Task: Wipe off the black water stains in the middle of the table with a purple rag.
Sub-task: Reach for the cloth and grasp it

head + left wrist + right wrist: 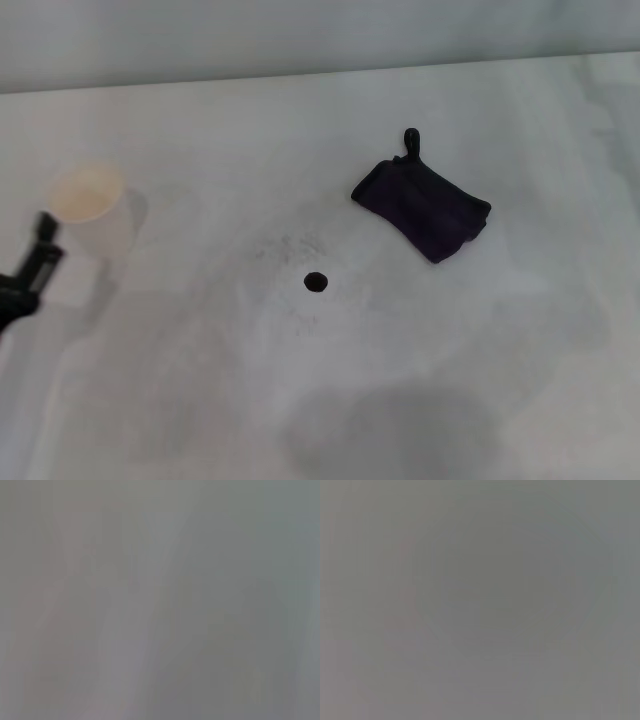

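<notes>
The purple rag [422,206] lies folded on the white table [500,340], right of centre, its loop tab pointing toward the far edge. The black water stain [316,282] is a small round dot near the table's middle, left of and nearer than the rag, apart from it. My left gripper [38,255] shows at the left edge, in front of the paper cup, far from both. My right gripper is out of view. Both wrist views show only plain grey.
A white paper cup [92,210] stands upright at the left, just behind my left gripper. A faint grey speckled smudge [290,246] lies just beyond the black dot. The table's far edge [300,75] meets a grey wall.
</notes>
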Controlling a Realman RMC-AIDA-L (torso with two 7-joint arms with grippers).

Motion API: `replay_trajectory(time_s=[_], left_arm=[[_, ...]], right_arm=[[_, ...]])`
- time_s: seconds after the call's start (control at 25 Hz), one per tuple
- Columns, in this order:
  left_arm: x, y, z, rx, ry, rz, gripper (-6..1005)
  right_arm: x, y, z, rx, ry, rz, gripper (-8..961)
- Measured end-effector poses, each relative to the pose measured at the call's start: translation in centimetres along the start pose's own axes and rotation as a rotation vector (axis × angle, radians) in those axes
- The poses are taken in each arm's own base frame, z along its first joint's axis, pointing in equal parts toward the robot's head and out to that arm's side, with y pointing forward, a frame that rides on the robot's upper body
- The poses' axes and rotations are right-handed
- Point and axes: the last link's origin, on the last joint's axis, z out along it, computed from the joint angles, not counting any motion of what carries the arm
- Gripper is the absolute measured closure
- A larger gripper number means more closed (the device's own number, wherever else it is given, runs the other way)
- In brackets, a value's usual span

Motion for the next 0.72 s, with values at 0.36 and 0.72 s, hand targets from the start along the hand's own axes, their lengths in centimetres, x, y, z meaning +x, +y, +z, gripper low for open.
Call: replay_trajectory(time_s=[0.36,0.72], left_arm=[[1.9,-5.2,0.1,0.193,0.078,0.035,106],[2.8,-8.1,1.7,0.345,0.105,0.029,106]], right_arm=[[1.0,3.2,0.6,-0.128,0.08,-0.014,83],[2.4,3.9,-0.1,-0.177,0.146,-0.035,83]])
